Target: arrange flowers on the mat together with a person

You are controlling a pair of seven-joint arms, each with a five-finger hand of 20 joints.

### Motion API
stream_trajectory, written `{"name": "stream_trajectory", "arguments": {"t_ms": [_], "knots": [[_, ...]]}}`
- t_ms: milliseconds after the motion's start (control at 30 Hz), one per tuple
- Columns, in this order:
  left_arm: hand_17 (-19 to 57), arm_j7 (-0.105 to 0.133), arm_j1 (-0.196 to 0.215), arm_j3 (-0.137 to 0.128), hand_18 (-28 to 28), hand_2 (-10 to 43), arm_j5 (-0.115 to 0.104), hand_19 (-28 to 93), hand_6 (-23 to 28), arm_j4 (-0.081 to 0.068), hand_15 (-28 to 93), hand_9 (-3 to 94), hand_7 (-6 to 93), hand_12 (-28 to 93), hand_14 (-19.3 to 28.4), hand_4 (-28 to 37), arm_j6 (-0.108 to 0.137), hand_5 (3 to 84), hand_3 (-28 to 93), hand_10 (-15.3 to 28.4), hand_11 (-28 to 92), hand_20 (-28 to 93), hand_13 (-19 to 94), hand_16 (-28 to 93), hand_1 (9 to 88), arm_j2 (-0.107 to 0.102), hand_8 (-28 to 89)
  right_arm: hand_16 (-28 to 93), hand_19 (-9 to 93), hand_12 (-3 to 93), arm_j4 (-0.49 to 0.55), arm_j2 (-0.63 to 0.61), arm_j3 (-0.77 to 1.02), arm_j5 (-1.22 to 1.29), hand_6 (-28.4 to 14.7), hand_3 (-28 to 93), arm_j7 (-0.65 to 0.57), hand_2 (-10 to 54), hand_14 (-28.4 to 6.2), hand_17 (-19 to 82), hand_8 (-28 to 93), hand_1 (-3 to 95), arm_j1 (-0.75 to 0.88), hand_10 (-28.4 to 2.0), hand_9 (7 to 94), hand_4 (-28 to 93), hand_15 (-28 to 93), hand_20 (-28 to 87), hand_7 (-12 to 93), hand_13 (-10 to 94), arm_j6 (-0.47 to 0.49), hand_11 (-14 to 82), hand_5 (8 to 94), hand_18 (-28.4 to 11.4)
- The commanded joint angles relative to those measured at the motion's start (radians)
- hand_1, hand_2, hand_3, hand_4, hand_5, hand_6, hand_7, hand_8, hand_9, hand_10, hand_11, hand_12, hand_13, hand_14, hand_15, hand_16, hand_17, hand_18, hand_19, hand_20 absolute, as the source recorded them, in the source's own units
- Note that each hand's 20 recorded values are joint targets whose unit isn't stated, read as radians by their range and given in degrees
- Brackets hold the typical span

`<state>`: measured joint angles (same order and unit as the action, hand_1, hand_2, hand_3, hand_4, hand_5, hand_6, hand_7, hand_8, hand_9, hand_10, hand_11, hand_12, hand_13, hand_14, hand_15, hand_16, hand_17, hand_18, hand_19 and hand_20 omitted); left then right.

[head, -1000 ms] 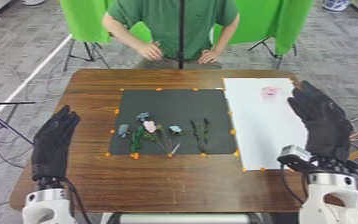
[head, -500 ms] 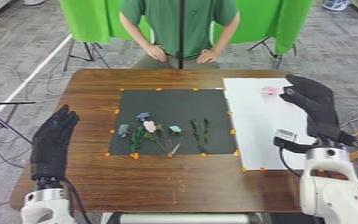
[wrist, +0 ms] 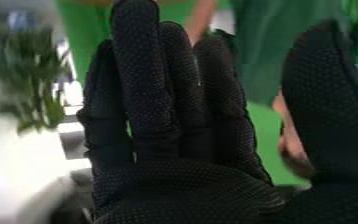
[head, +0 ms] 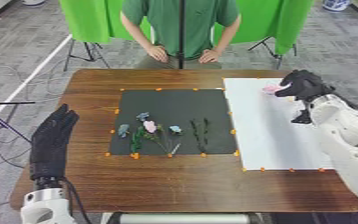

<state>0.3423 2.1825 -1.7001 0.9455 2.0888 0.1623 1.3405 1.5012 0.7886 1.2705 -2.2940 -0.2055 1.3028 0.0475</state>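
1. Lying on the white paper, a pink flower is by the right hand; I can't tell if they touch.
2. The right hand is half closed, fingers partly curled.
3. The left hand is open.
4. Another pink flower, blue flowers and green stems are on the black mat.

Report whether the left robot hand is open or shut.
Open: in the head view, the left robot hand has its fingers straight, pointing away from its arm.
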Motion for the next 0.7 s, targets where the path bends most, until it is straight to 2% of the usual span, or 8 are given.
{"name": "stream_trajectory", "arguments": {"t_ms": [33,67,500,700], "knots": [[9.1,-0.002,0.016,0.007,7.9,-6.5,-0.001,2,3.1,0.007,9,40.9,15.7,13,13.6,-17.5,0.01,43.2,65,12.4,14,16,33,0,31.3,0.016,-7,24,67,23.1,-0.08,0.026,-0.001,-0.163,-1.6,71,-0.055,-9.5,-10.7,33,-10,36.1,-0.145,-15.9,64.0,-26,43,44,18,71,0.083,27.1,57.2,-18.8],[9.1,-0.004,0.009,0.008,7.9,-6.5,0.001,2,3.1,0.004,9,41.0,15.7,13,13.6,-17.4,0.007,43.3,65,12.4,14,16,33,0,31.2,0.016,-7,24,68,22.8,-0.084,0.028,0.002,-0.164,-1.6,72,-0.07,-9.5,-10.7,33,-10,35.8,-0.143,-15.9,64.2,-26,43,44,18,71,0.091,26.9,57.1,-18.9],[9.0,-0.011,0.008,0.005,7.9,-6.6,-0.001,2,3.0,0.005,9,40.9,15.7,13,13.7,-17.5,0.005,43.2,65,12.4,14,16,33,0,31.2,0.019,-7,25,72,18.0,-0.177,0.095,-0.003,-0.181,-0.7,69,-0.096,-9.5,-9.0,39,-10,34.5,-0.171,-15.1,72.2,-24,40,44,16,81,0.307,18.7,59.2,-20.0],[9.0,-0.008,0.012,0.003,7.9,-6.5,-0.001,2,3.1,0.006,9,41.0,15.7,13,13.7,-17.5,0.005,43.2,65,12.4,14,16,33,0,31.2,0.024,-7,26,73,16.7,-0.214,0.118,-0.007,-0.197,-0.5,69,-0.087,-9.5,-8.0,40,-10,34.3,-0.171,-14.9,73.5,-25,38,44,15,83,0.323,16.0,59.0,-20.2]]}}
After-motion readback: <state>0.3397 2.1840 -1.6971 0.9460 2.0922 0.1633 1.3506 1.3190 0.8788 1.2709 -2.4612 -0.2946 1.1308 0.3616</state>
